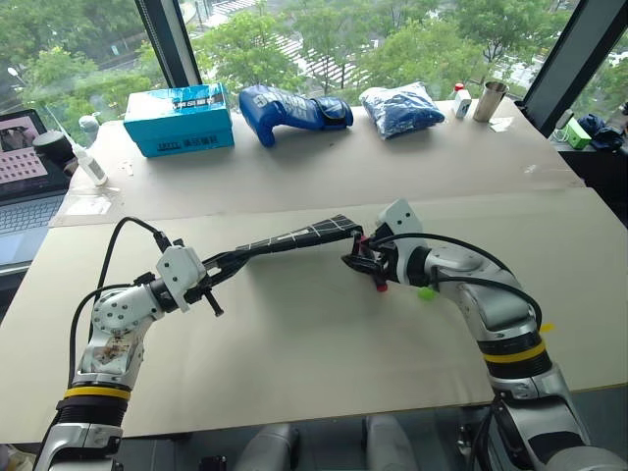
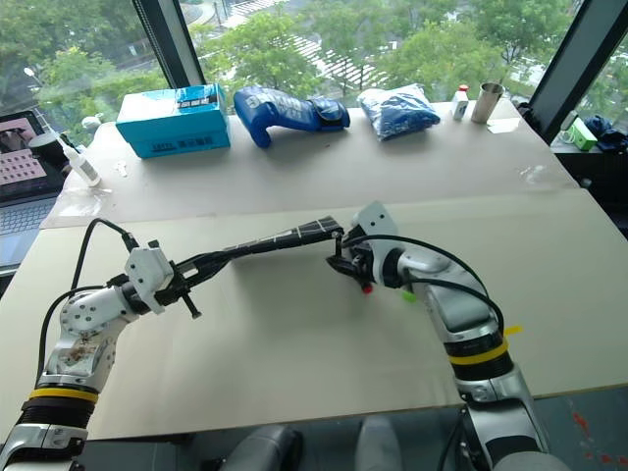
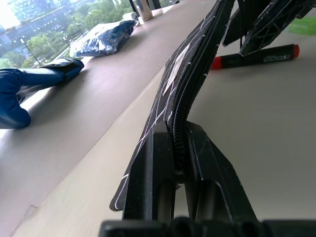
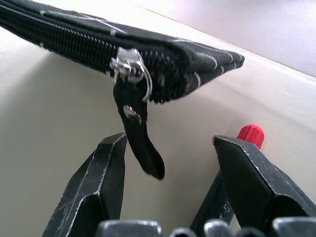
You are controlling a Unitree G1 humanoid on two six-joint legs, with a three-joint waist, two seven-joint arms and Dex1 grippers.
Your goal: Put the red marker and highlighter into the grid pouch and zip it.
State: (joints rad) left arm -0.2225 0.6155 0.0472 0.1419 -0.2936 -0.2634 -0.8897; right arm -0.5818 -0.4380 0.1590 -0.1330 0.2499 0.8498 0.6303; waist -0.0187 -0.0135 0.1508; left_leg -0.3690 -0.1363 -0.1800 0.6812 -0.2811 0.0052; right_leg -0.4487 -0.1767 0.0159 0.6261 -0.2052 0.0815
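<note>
Centrally, on a beige table (image 1: pixel 294 353): grid pouch (image 1: pixel 299 236), held edge-on above the surface, one end clenched in the left gripper (image 1: pixel 234 263), far end stretched toward 2 o'clock to meet the right gripper (image 1: pixel 359 257). Right gripper: fingers spread, grasping nothing, poised at the pouch's far corner. Red marker (image 1: pixel 377 281): lying on the table directly under the right gripper, red end poking out at 5 o'clock of it. Highlighter (image 1: pixel 426 291): lime-green spot on the table just beside the right forearm, at 4 o'clock of the marker, mostly hidden. Left wrist view, not given by the head views: pouch's zip running along its right-hand edge, white label on the side, the marker's full black barrel with red cap (image 3: pixel 256 55) flat on the table, the highlighter as a green edge (image 3: pixel 303 24). Right wrist view, in addition: silver zip slider (image 4: pixel 129 67) at the pouch's end, black pull tab (image 4: pixel 140 138) dangling loose between the two spread fingers (image 4: pixel 106 168), touching neither as far as can be told; the marker's red end (image 4: pixel 250 134) behind the other finger. Along the far table edge, 10 to 2 o'clock: teal box (image 1: pixel 179 119), blue boxing glove (image 1: pixel 289 110), blue packet (image 1: pixel 400 108), small bottle (image 1: pixel 461 101), metal cup (image 1: pixel 488 100). Laptop (image 1: pixel 25 186) at 9 o'clock.
</note>
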